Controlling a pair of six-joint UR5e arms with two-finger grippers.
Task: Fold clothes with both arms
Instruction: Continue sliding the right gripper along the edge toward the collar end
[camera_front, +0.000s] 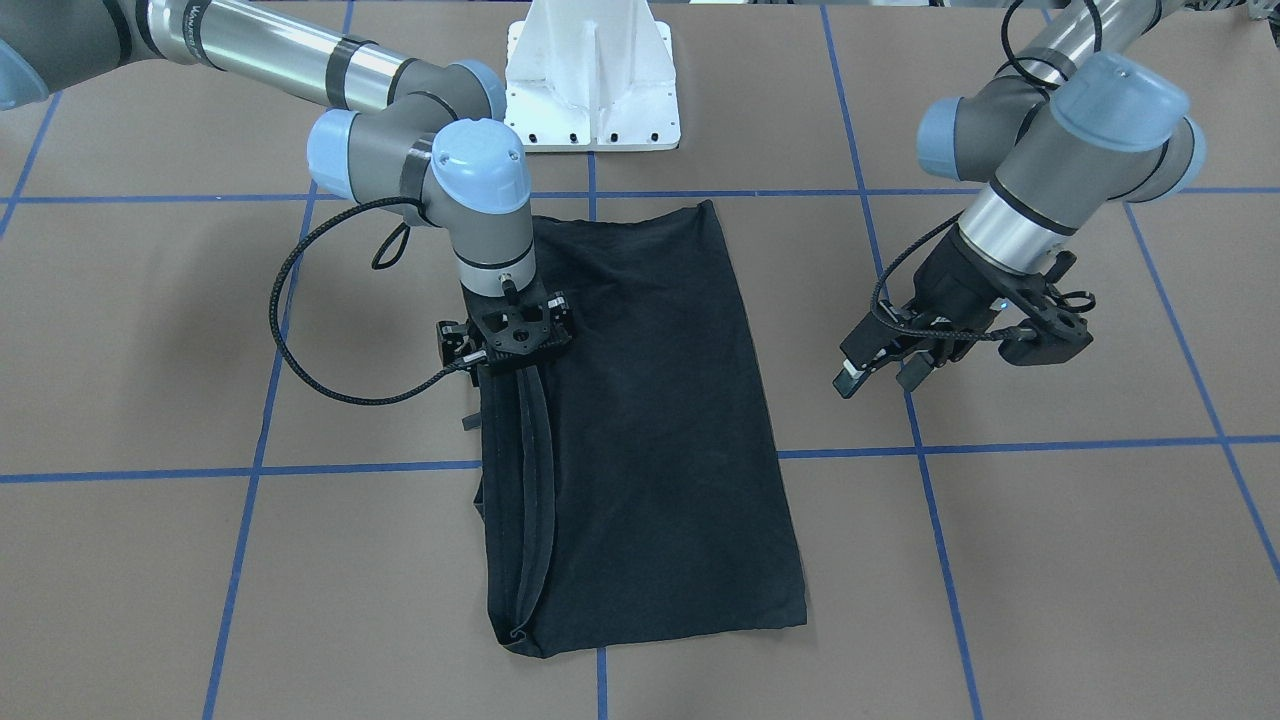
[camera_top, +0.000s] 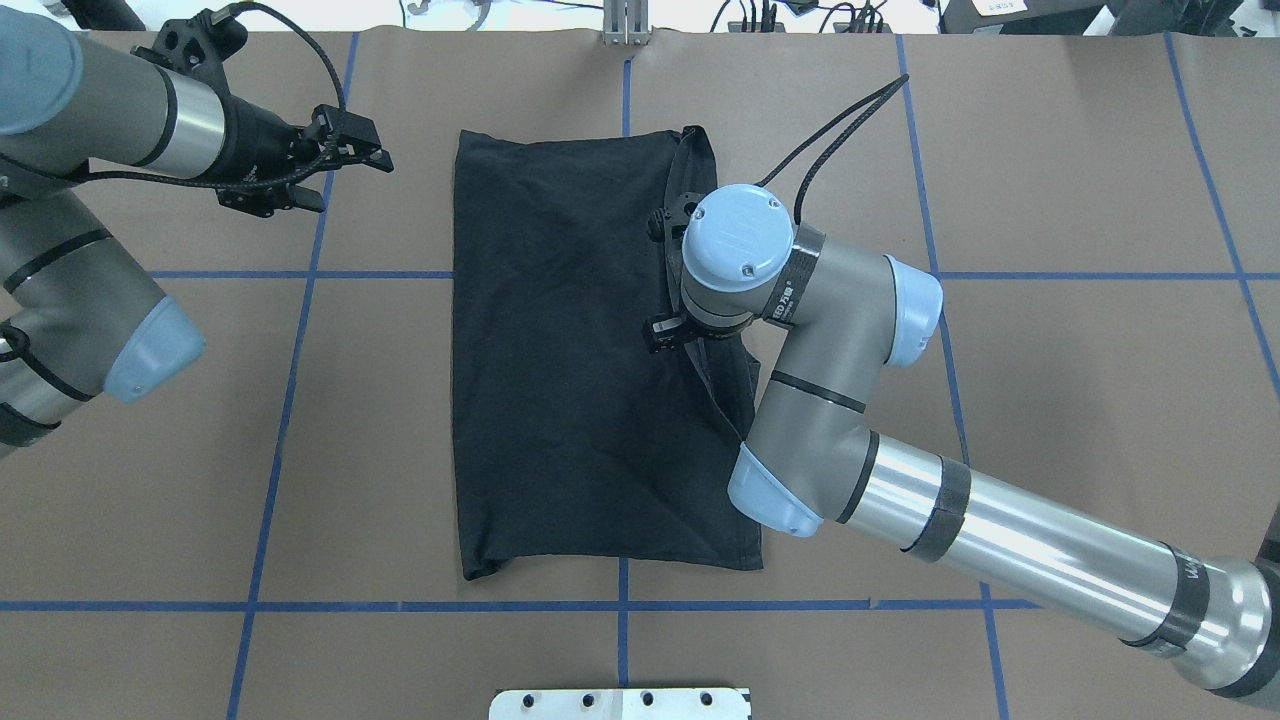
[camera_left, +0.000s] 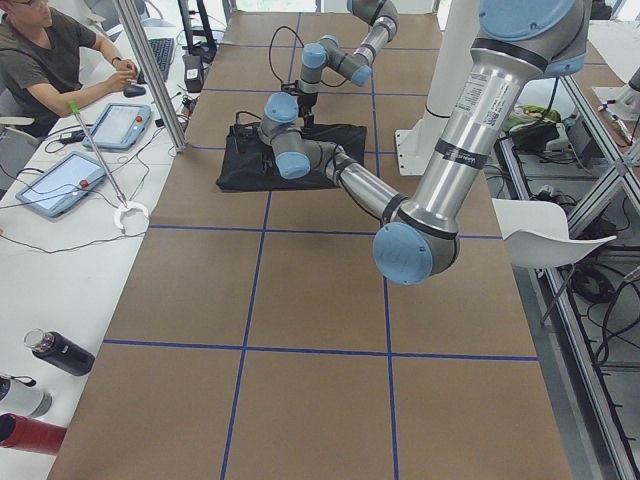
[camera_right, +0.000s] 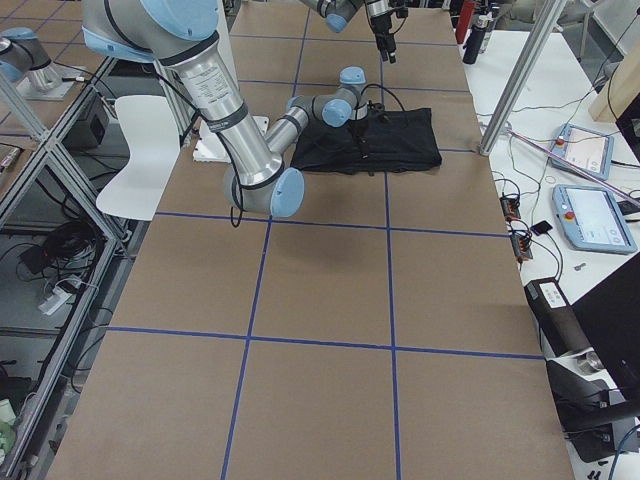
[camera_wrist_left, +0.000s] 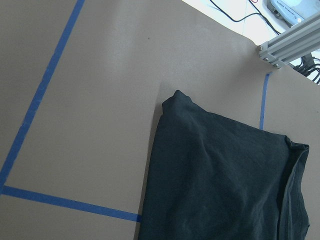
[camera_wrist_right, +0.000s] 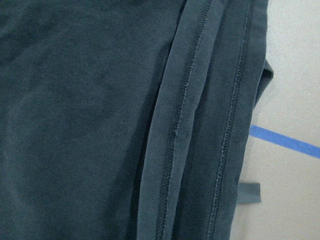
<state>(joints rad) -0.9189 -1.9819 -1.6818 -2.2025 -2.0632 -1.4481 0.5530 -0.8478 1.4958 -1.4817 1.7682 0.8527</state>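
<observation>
Black T-shirt folded flat on tabletop; right pincer over its hemmed edge, grip can't tell; left pincer wide, empty, well apart

To either side of the white pedestal base, which has a central rib and a row of dark screw holes along its flange, the right arm and the left arm look alike. Both have matte grey joint housings, round light-blue caps dotted with small screws, and polished silver tubes ringed by black bands. One band on the right arm bears white lettering too fine to read. A braided black cable runs by each wrist. Farthest from the base, the right gripper and the left gripper are small, black and angular.
</observation>
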